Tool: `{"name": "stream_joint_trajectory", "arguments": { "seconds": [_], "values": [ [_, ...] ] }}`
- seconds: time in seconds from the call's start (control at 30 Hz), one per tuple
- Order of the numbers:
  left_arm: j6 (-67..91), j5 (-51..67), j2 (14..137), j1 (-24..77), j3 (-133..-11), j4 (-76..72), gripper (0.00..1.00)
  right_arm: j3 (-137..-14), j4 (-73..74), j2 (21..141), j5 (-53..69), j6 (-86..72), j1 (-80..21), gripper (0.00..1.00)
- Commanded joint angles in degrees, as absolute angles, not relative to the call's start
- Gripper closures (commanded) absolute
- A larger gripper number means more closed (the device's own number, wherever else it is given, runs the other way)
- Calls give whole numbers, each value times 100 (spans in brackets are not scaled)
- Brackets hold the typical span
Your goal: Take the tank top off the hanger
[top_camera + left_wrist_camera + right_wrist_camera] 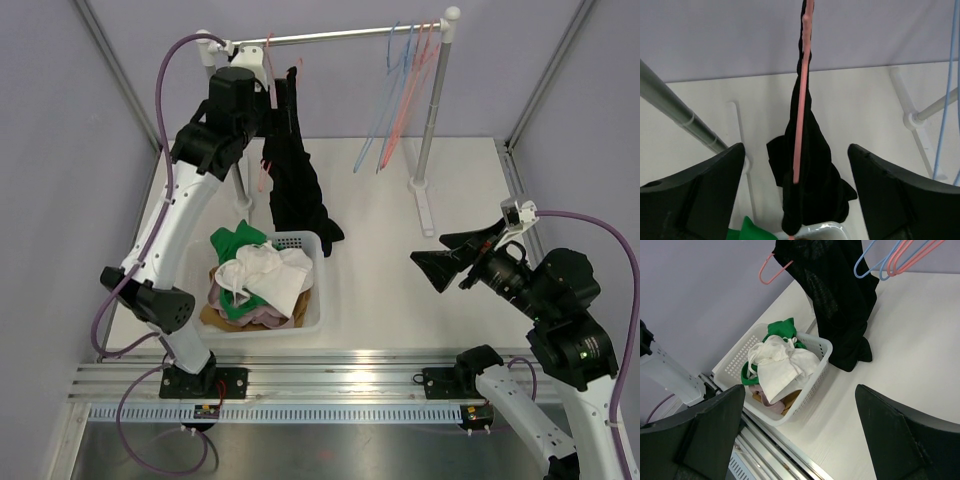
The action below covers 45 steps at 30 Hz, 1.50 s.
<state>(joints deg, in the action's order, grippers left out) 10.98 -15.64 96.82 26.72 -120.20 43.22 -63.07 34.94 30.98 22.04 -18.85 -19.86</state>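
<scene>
A black tank top (292, 175) hangs bunched on a pink hanger (268, 95) at the left end of the rack's rod (340, 36). Its hem rests on the table beside the basket. My left gripper (262, 118) is up by the rod, open and empty. In the left wrist view its jaws (796, 150) straddle the pink hanger (801, 100) and the tank top (812, 190) without touching them. My right gripper (450, 255) is open and empty, high at the right. The right wrist view shows the tank top (840, 295) and the hanger's pink end (771, 270).
A white basket (318, 300) full of white, green and tan clothes stands in front of the tank top; it also shows in the right wrist view (815, 372). Several empty blue and pink hangers (405, 85) hang at the rod's right end. The rack's right post (432, 110) stands on the table.
</scene>
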Motion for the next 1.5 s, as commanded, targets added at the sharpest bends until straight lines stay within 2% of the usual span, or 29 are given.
{"name": "stream_joint_trajectory", "arguments": {
  "seconds": [0.0, 0.07, 0.17, 0.2, 0.3, 0.43, 0.5, 0.53, 0.67, 0.97, 1.13, 1.2, 1.33, 1.47],
  "values": [
    [730, -888, 10027, 2549, -12752, 4201, 23, -6416, 3349, 3120, 2434, -1828, -1995, 1],
    [703, -861, 10160, 2531, -12901, 4219, 38, -6355, 3314, 3120, 2452, -1845, -1995, 1],
    [729, -826, 10371, 2461, -12999, 4271, 43, -6276, 3252, 3129, 2531, -1872, -1995, 0],
    [721, -844, 10432, 2444, -13043, 4289, 49, -6267, 3226, 3138, 2557, -1881, -2004, 0],
    [721, -852, 10468, 2417, -13069, 4289, 57, -6267, 3252, 3146, 2575, -1846, -1995, 0],
    [738, -835, 10538, 2356, -13069, 4324, 63, -6249, 3226, 3129, 2610, -1854, -1995, 1],
    [747, -817, 10582, 2329, -13069, 4342, 72, -6258, 3243, 3120, 2645, -1846, -2004, 0],
    [747, -817, 10617, 2320, -13113, 4350, 85, -6258, 3261, 3111, 2646, -1820, -1995, 1],
    [800, -809, 10678, 2320, -13288, 4394, 100, -6267, 3287, 3094, 2619, -1784, -1995, 0],
    [721, -958, 11214, 2259, -14053, 4737, 100, -6231, 3261, 3094, 2681, -1793, -1995, 1],
    [852, -476, 11881, 1934, -14782, 5115, 100, -6223, 3226, 3146, 2707, -1802, -1995, 1],
    [809, -440, 11874, 1916, -14644, 5063, 100, -6205, 3217, 3181, 2725, -1802, -1995, 0],
    [975, -72, 11313, 1916, -13617, 4379, 100, -6170, 3155, 3225, 2716, -1793, -1995, 1],
    [1107, -35, 11049, 1934, -13920, 4464, 100, -6249, 3208, 3287, 2751, -1802, -1995, 1]
  ]
}}
